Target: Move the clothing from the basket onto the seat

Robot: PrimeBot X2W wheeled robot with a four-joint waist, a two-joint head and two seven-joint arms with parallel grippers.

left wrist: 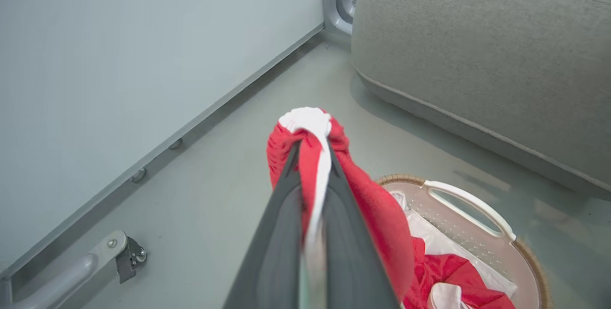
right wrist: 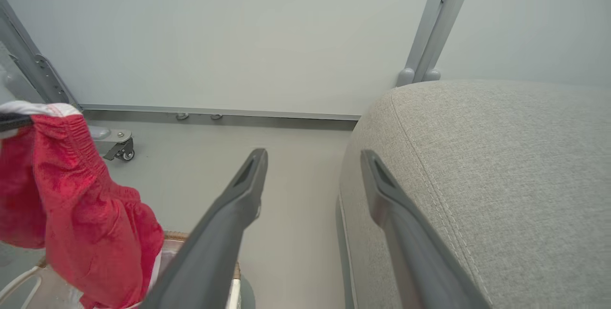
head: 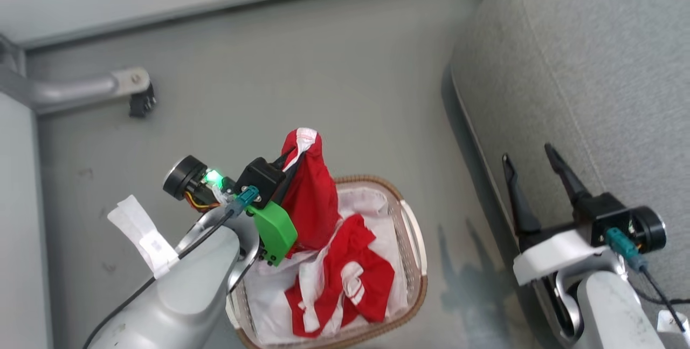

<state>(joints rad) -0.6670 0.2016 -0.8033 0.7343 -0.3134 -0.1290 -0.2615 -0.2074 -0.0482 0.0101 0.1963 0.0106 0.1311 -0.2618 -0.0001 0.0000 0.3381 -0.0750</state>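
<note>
Bright, even light; soft shadows.

I found no text, brand or number that I could read in any of my three views. The white tag (head: 143, 233) at the lower left of the head view carried a small grey patch too blurred for me to make out. The white marks on the red clothing (head: 372, 279) in the basket (head: 423, 284) formed no letters I could tell.

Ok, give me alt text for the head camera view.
The left end effector is shut on a red garment, holding it up over a white basket with more red clothing inside. The right end effector is open beside a grey seat.
</note>
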